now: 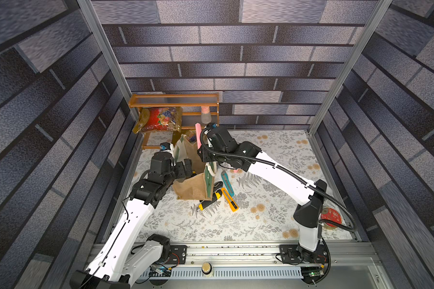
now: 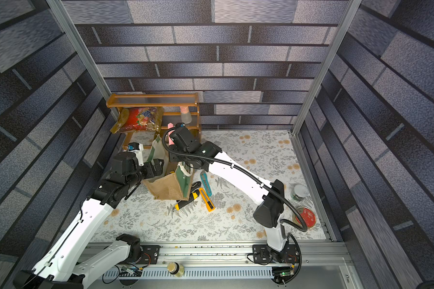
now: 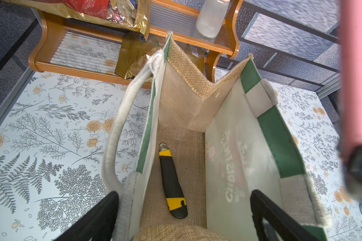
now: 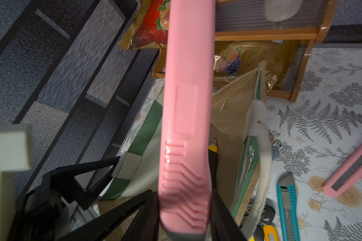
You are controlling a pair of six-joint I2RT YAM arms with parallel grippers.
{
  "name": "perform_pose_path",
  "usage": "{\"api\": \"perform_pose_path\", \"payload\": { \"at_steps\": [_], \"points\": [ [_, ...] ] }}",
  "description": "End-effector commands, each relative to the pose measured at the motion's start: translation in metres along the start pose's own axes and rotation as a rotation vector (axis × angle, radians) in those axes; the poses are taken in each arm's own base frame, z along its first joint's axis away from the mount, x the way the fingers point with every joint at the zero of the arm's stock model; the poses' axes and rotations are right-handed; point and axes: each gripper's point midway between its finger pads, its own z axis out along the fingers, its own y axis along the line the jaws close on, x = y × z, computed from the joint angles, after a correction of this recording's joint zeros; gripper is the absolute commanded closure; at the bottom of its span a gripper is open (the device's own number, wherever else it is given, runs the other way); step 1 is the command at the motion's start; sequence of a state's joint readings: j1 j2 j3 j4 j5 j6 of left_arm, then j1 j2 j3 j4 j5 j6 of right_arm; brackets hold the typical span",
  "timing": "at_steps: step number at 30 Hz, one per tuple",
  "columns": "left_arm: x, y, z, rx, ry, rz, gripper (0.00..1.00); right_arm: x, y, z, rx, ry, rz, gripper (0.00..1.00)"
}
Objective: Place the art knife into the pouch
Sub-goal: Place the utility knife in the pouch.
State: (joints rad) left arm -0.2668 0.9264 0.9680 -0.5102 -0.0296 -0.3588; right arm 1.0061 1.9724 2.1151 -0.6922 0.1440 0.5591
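art knife: pink, clamped at its ribbed grip end in the right jaws. The body sticks straight out ahead of them, above the pouch mouth, not inside.
right jaws: closed on the art knife, one finger each side.
pouch: burlap tote with green panels, upright, mouth open. It's just below and ahead of the right jaws, and its near end sits between the left jaws.
left jaws: spread wide, holding nothing. One finger is outside a side panel by the white rope handle, the other over the opposite panel. Contact: can't tell.
inside pouch: yellow-black knife flat on the pouch floor, ahead of the left jaws.
counter: pale floral-print sheet. Teal knife and orange knife lie beside the pouch, off to the side of the right jaws. Second pink knife is further out.
beyond jaws: wooden shelf with foil snack bag.
room: grey brick-pattern walls, aluminium frame posts.
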Motion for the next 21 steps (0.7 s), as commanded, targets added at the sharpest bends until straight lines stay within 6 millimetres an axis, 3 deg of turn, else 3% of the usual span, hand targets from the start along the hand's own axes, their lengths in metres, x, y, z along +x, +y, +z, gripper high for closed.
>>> {"api": "perform_pose_path", "payload": {
  "at_steps": [1, 3, 4, 7, 10, 13, 17, 21],
  "points": [
    [0.007, 0.005, -0.007, -0.015, 0.001, -0.017, 0.0, 0.015, 0.011, 0.003, -0.029, 0.082, -0.014, 0.79],
    [0.005, 0.005, -0.011, -0.012, -0.01, -0.017, 0.0, 0.026, 0.007, 0.02, -0.011, 0.12, -0.007, 0.75],
    [0.005, 0.005, -0.012, -0.012, -0.013, -0.017, 0.0, 0.029, 0.007, 0.022, -0.01, 0.128, -0.003, 0.68],
    [0.003, 0.005, -0.016, -0.015, -0.019, -0.014, 0.0, 0.028, 0.007, 0.021, -0.009, 0.129, -0.007, 0.29],
    [0.001, 0.004, -0.019, -0.013, -0.025, -0.014, 0.0, 0.019, 0.006, 0.009, 0.003, 0.102, -0.026, 0.14],
    [-0.002, 0.002, -0.022, -0.006, -0.03, -0.013, 0.0, -0.001, 0.004, -0.017, 0.024, 0.029, -0.053, 0.09],
    [-0.004, -0.002, -0.023, 0.005, -0.033, -0.003, 0.0, -0.025, -0.006, -0.048, 0.075, -0.069, -0.084, 0.08],
    [-0.004, -0.003, -0.021, 0.006, -0.027, 0.003, 0.0, -0.044, -0.037, -0.076, 0.162, -0.148, -0.062, 0.08]
  ]
}}
